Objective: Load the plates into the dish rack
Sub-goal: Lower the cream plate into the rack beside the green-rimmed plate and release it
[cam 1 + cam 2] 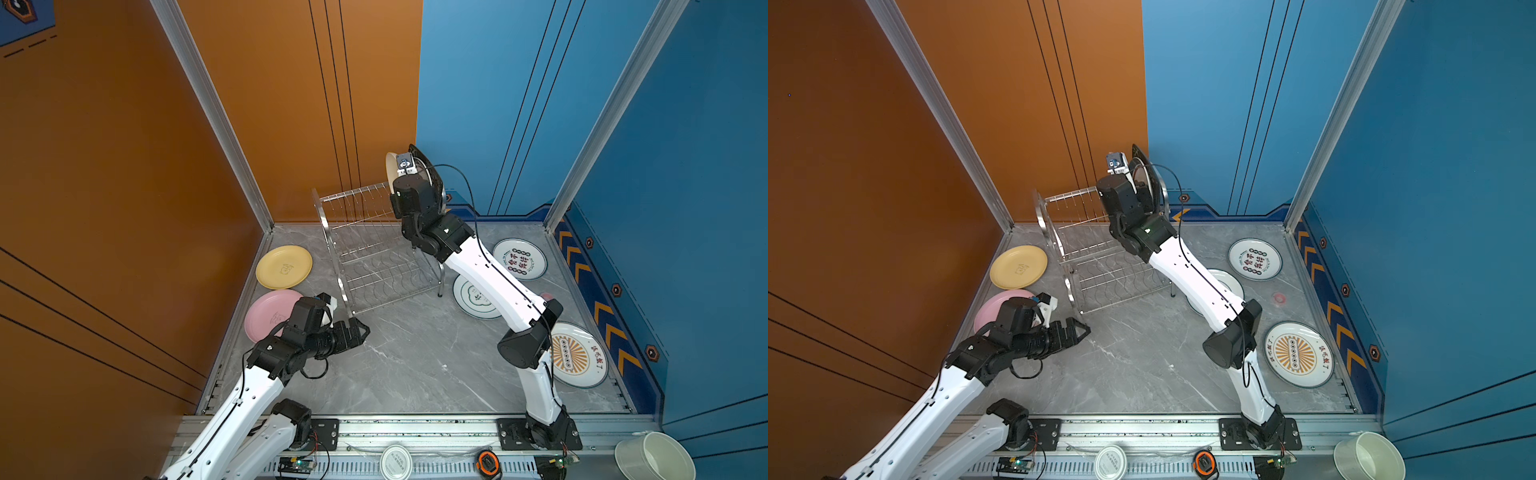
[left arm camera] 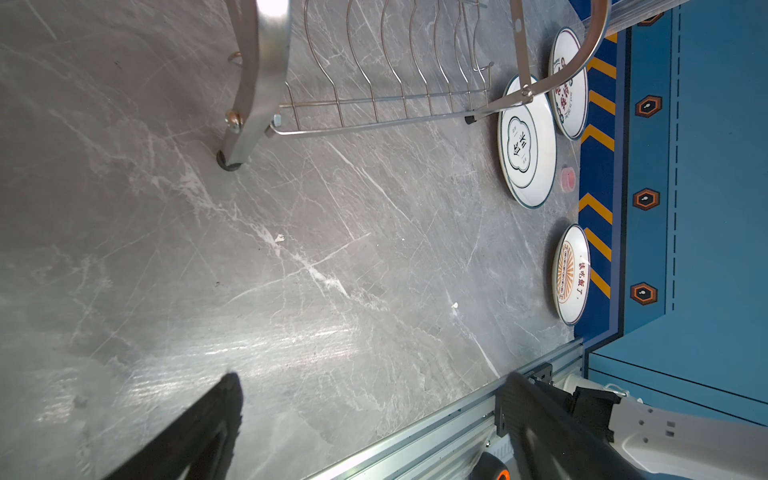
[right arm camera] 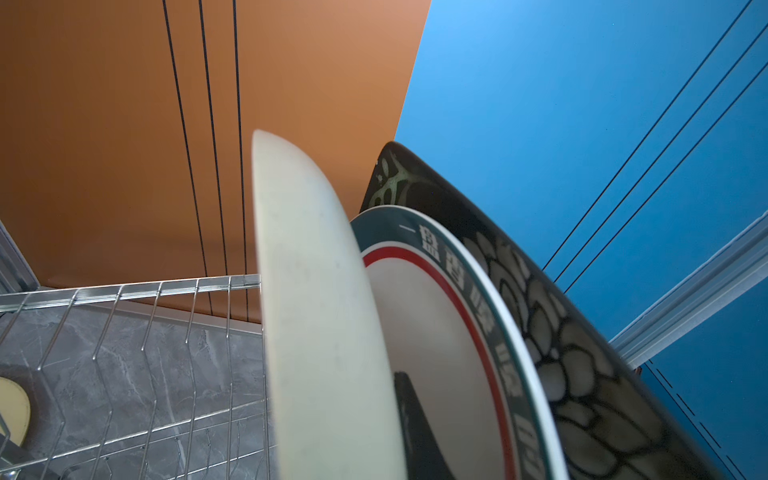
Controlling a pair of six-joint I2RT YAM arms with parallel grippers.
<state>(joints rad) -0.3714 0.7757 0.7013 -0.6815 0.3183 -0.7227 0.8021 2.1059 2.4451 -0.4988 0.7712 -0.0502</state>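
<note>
At the dish rack (image 1: 365,253), right gripper (image 3: 336,390) pinches the beige plate (image 3: 311,299)

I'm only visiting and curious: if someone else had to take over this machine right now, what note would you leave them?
Left gripper: open, empty, hovering over the table near the dish rack.
Right gripper: shut on the beige plate, upright at the rack's upper tier; cannot tell if seated.
Done: black floral plate and green-rimmed white plate stand in the upper tier.
To do: beige plate, then yellow plate, pink plate, character plate, cloud-motif plate and sunburst plate, all flat on the table.
</note>
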